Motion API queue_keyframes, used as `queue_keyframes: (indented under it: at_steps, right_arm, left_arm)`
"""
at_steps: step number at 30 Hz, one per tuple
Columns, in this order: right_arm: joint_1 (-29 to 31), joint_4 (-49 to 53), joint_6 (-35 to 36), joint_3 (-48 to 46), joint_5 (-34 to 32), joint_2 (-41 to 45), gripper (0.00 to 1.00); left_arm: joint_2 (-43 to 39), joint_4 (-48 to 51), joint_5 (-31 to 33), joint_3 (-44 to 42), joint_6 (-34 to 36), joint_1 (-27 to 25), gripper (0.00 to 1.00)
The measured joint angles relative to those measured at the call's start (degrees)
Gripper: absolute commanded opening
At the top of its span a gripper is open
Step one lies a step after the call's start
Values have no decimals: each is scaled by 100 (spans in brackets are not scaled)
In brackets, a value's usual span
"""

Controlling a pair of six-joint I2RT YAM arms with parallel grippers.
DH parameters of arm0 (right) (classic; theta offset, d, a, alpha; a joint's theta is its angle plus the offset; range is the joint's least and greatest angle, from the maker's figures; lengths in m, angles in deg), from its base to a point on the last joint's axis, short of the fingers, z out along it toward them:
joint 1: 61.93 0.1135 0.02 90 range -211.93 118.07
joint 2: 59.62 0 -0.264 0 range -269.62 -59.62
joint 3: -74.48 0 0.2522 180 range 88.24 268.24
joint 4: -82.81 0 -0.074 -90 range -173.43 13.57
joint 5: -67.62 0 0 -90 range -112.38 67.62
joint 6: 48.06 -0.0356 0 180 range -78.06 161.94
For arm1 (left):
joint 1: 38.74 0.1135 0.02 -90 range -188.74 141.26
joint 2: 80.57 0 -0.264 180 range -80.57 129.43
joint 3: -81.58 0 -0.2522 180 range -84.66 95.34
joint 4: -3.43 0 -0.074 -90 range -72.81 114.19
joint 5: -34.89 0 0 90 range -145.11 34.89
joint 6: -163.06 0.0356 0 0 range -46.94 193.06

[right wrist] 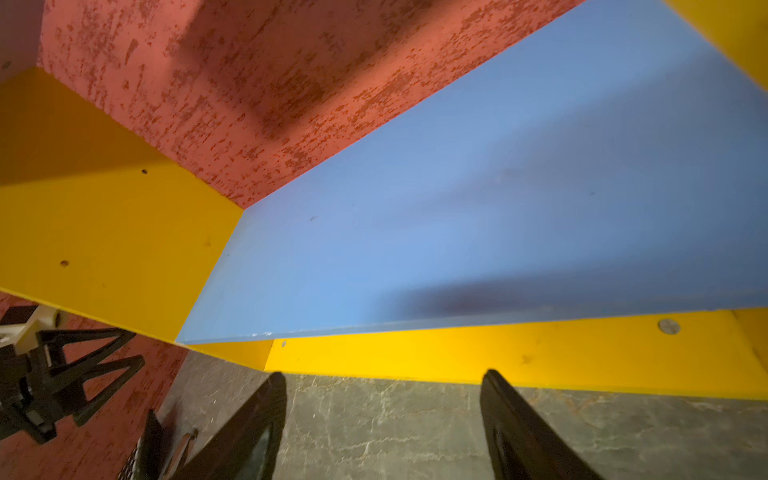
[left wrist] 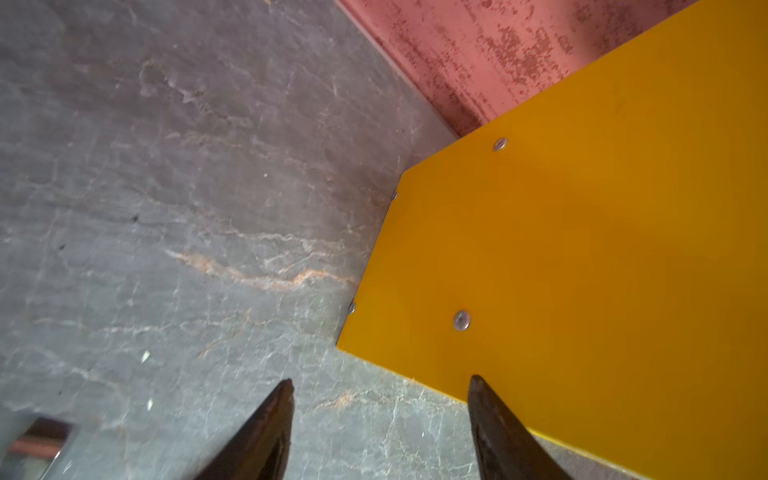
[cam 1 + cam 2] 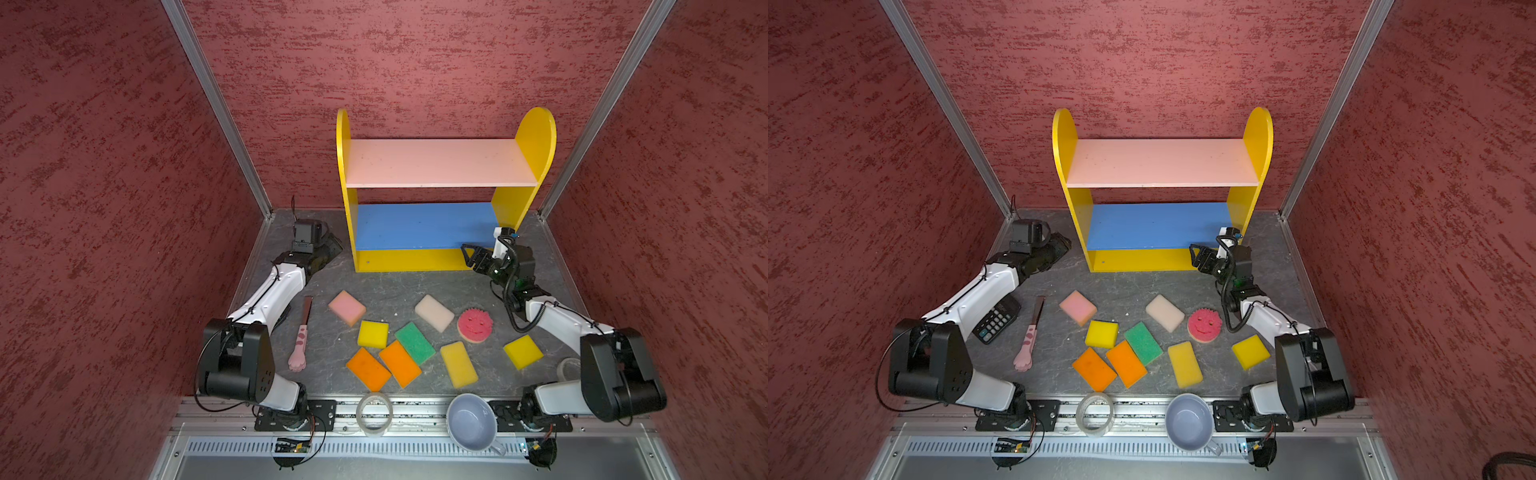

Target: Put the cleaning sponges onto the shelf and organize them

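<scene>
On the grey table (image 3: 374, 286), the cleaning sponges (image 3: 415, 343) lie scattered before the shelf (image 3: 440, 162), which is bare. The left gripper (image 2: 382, 380) and the right gripper (image 1: 384, 373) stand beside it, jaws apart and empty. You should first grasp a sponge lying alone.

Both top views high at the front, looking steeply down over the whole worktop (image 3: 386, 286), both wrist views low, close, facing the shelf (image 2: 582, 249).
</scene>
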Motion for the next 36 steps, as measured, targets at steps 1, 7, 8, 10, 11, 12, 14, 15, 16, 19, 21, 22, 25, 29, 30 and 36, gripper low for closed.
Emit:
queue_keyframes:
  at_steps: [1,7,8,10,11,12,14,15,16,19,21,22,25,29,30,36]
  right_arm:
    - [81,72,37,-39,-59,103,64]
    - [348,555,170,-142,-291,319,11]
    - [345,649,173,-155,-358,319,10]
    - [345,809,164,-177,-479,317,10]
    - [345,885,166,-177,-535,308,10]
    - [345,938,168,-177,-575,289,10]
    - [345,1010,181,-175,-656,232,10]
    - [345,1038,195,-175,-686,199,10]
    - [345,1075,214,-175,-732,162,10]
    - [326,1213,278,-164,-846,125,12]
    - [297,1266,341,-146,-903,125,13]
    - [289,1287,372,-129,-931,125,13]
    - [216,1305,470,-79,-968,136,13]
    - [17,1399,520,-57,-975,162,13]
    - [-46,1421,520,-57,-966,166,13]
    - [-278,1543,518,-57,-887,168,14]
  left_arm:
    - [-57,-7,2,-81,-7,-39,57]
    - [-63,-26,-109,-422,-66,-535,28]
    - [20,-63,-162,-420,-52,-608,24]
    - [240,-140,-260,-361,-52,-691,21]
    - [380,-160,-299,-293,-52,-704,21]
    - [527,-188,-321,-219,-46,-704,21]
    - [765,-247,-345,-81,-44,-697,21]
    - [855,-273,-352,-17,-39,-693,21]
    - [938,-280,-352,59,-35,-688,21]
    - [1141,-330,-374,306,-11,-662,21]
    - [1235,-343,-450,382,-9,-669,22]
    - [1287,-369,-479,385,-20,-667,22]
    - [1408,-409,-540,385,-57,-660,23]
    - [1604,-282,-658,555,-44,-651,23]
    - [1655,-260,-678,610,-31,-645,23]
    - [1871,-271,-750,898,55,-566,25]
